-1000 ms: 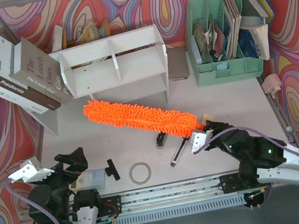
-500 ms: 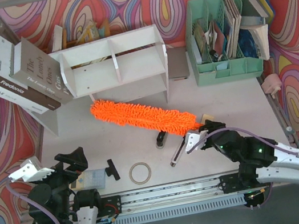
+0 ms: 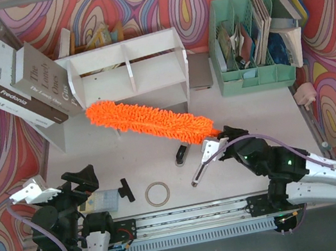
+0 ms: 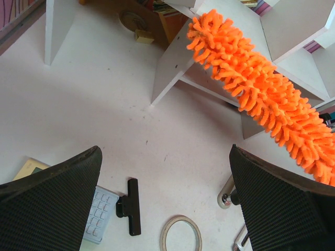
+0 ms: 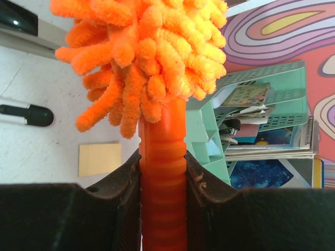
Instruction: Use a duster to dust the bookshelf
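The white bookshelf (image 3: 128, 67) stands at the back of the table, and its legs and boards (image 4: 172, 63) show in the left wrist view. The fluffy orange duster (image 3: 148, 122) lies slantwise in front of it, its far tip up against the lower left part of the shelf. My right gripper (image 3: 218, 139) is shut on the duster's ribbed orange handle (image 5: 162, 172), with the fluffy head (image 5: 146, 57) just beyond the fingers. The same head (image 4: 261, 89) crosses the left wrist view. My left gripper (image 3: 58, 184) hovers open and holding nothing at the near left (image 4: 166, 201).
Big books (image 3: 9, 75) lean at the shelf's left. A mint green organiser (image 3: 250, 39) stands at the back right. A tape ring (image 3: 158, 193), a black clip (image 3: 127, 189), a pale blue keypad (image 3: 103, 200) and small tools (image 3: 199, 172) lie along the near edge.
The right gripper has moved left and forward, and the duster has swung up and left until its tip reaches the shelf's lower left. The left arm has not moved.
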`<state>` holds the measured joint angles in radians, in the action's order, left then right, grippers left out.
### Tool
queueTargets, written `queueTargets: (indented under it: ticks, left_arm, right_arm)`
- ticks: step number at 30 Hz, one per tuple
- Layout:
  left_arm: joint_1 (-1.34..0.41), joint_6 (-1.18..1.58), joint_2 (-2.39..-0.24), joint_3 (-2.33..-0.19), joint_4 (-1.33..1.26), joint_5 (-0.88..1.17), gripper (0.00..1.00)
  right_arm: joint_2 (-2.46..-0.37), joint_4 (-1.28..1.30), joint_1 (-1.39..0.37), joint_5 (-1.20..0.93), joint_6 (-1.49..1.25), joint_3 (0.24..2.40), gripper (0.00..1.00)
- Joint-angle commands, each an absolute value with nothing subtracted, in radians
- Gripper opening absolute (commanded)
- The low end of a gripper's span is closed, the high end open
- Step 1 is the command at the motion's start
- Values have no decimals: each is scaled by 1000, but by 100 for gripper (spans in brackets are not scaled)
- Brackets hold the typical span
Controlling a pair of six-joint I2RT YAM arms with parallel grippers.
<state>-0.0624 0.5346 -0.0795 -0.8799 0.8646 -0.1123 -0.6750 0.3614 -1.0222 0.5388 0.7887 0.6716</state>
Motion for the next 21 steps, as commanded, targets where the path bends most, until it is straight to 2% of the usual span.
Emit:
queueTargets:
  ticks: [1,14,21]
  left_arm:
    - [-55,532,-83,-871,836,-107,98]
    - [-54,532,-86,-871,836,-107,98]
    - [-54,532,-88,-871,836,-106,98]
  right_arm:
    - [-651,265,-1024,606,756,719,0]
    - [-691,467,-1025,562,664,685,0]
    - [-663,467,-1023,568,685,646,0]
